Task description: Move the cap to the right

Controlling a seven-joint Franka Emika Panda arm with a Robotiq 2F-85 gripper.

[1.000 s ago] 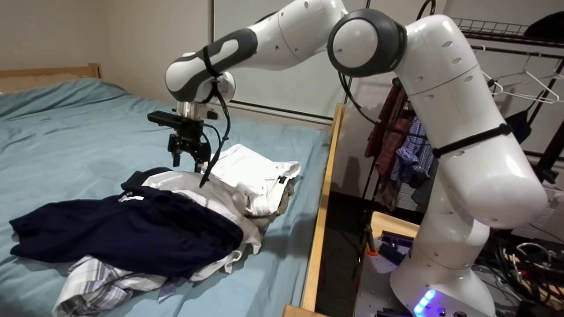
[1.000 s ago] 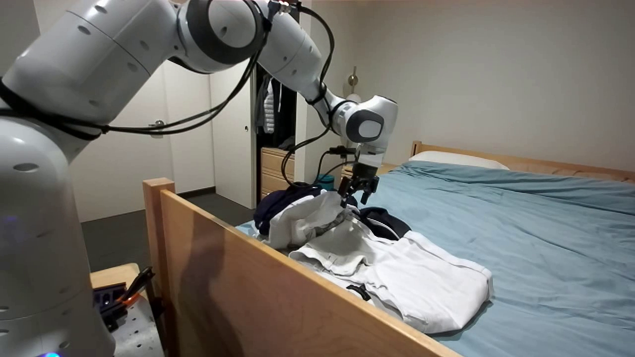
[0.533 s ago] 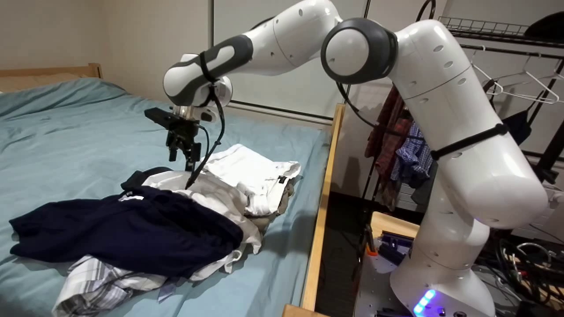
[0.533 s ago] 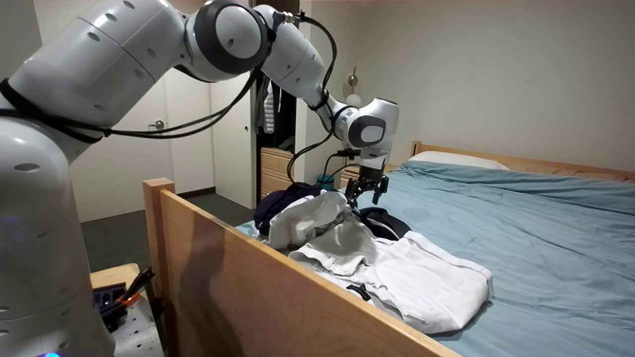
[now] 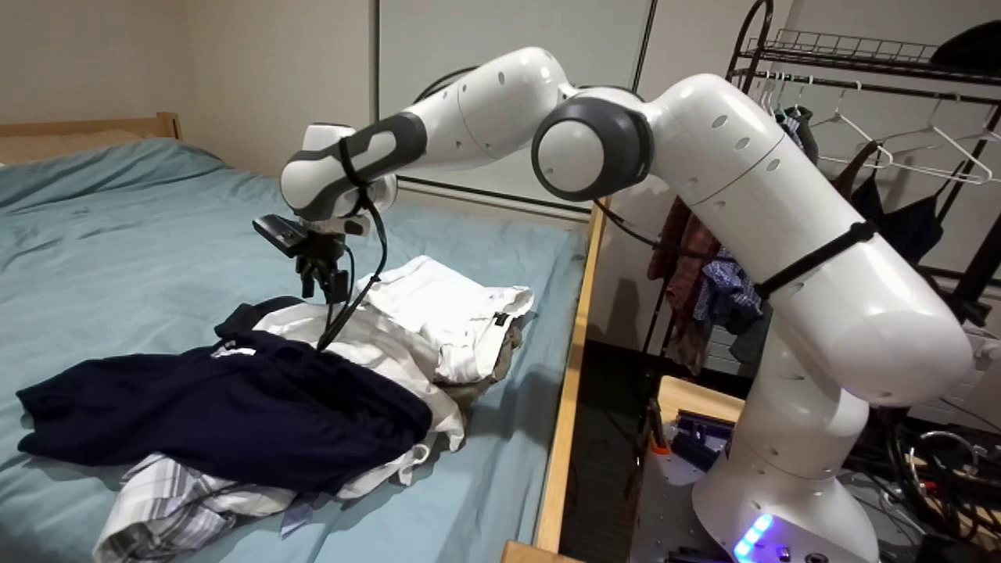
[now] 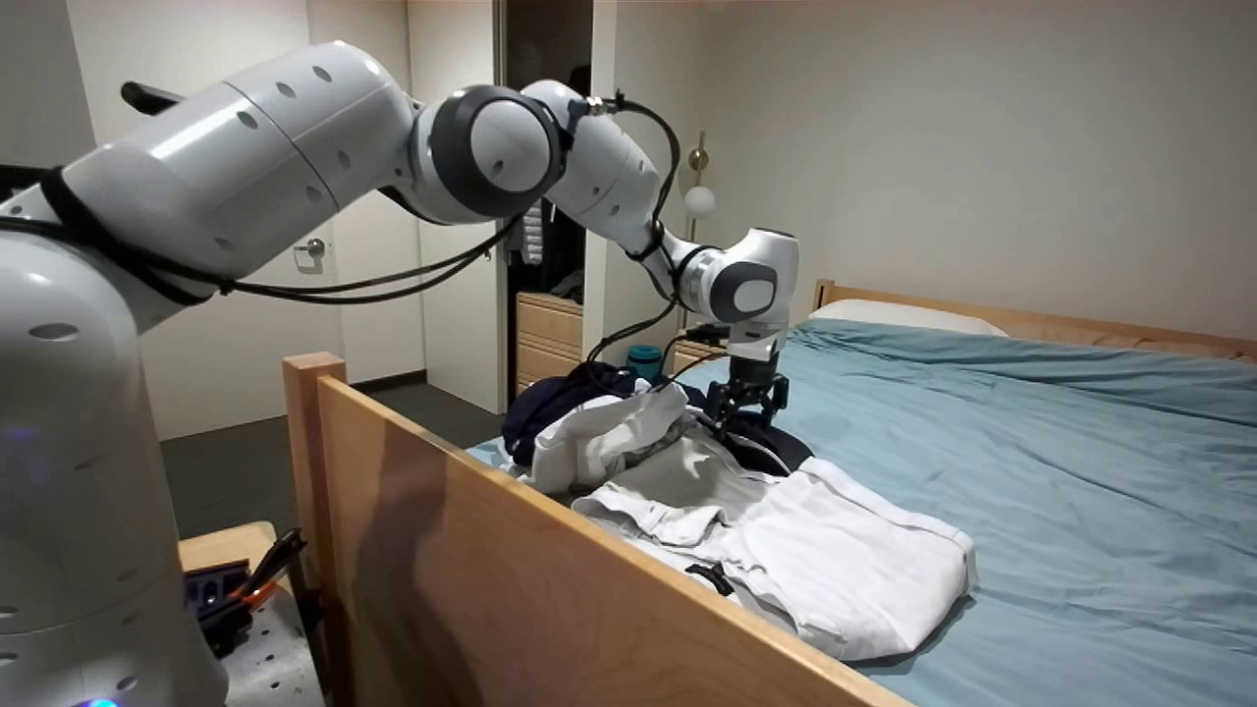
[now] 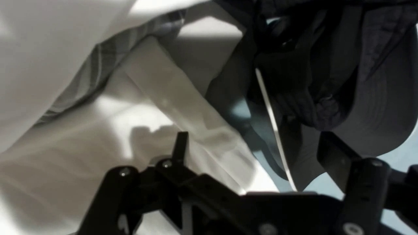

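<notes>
The black cap (image 7: 387,124) lies at the right of the wrist view, its rounded brim against the blue sheet and its dark crown bunched above. In an exterior view a dark part of the cap (image 5: 242,318) shows at the far edge of the clothes pile; it is also seen beside the white garment, the cap (image 6: 789,450) partly behind the fingers. My gripper (image 7: 254,138) stands open just above the pile, nothing held. One finger is over pale cloth, the other over the cap's brim. A thin white strip runs between them. In an exterior view the gripper (image 6: 748,424) overlaps the cap; contact cannot be judged.
A large navy garment (image 5: 235,414) and plaid cloth (image 5: 172,508) lie on the near side of the pile. Folded white clothing (image 6: 845,570) lies at its other end. The wooden bed rail (image 6: 550,550) runs between robot base and bed. Blue sheet (image 6: 1100,530) stretches beyond.
My gripper has come down toward the cap, open throughout. It has shifted slightly away from the robot base. The clothes and cap have not visibly moved.
</notes>
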